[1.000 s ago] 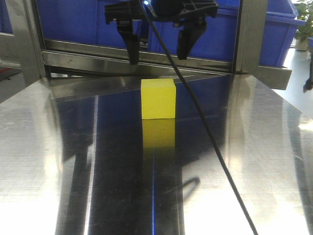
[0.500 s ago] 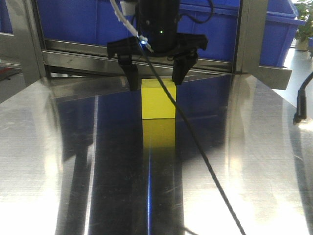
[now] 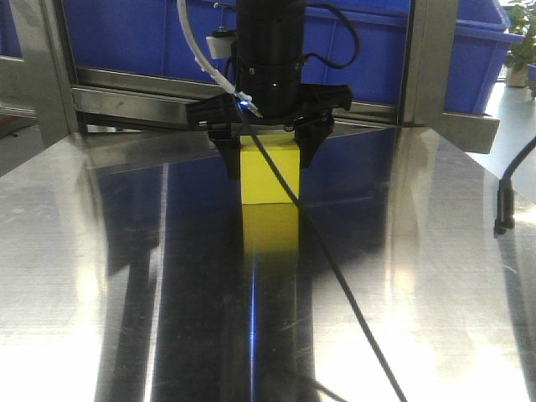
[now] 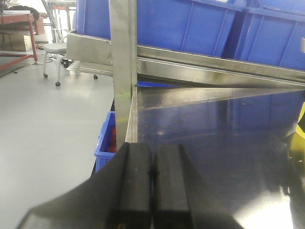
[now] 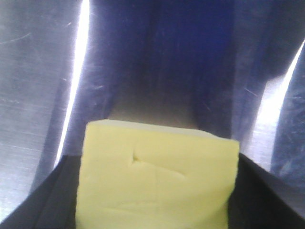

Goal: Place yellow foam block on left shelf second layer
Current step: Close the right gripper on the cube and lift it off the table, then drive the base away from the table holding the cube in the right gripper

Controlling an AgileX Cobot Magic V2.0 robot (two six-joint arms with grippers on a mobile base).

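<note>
one black cable [image 3: 346, 293] crosses the yellow foam block [image 3: 266, 180], blue bins [image 3: 142, 33] behind.

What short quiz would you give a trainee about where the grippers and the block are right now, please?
1. True or false: the yellow foam block rests on the steel surface.
2. The right gripper is: A) far above the block; B) down over the block, one finger on each side; C) off to one side of it.
3. Short answer: in the left wrist view, is the left gripper open or shut?

Key: 1 true; 2 B; 3 shut, with nothing between its fingers.
</note>
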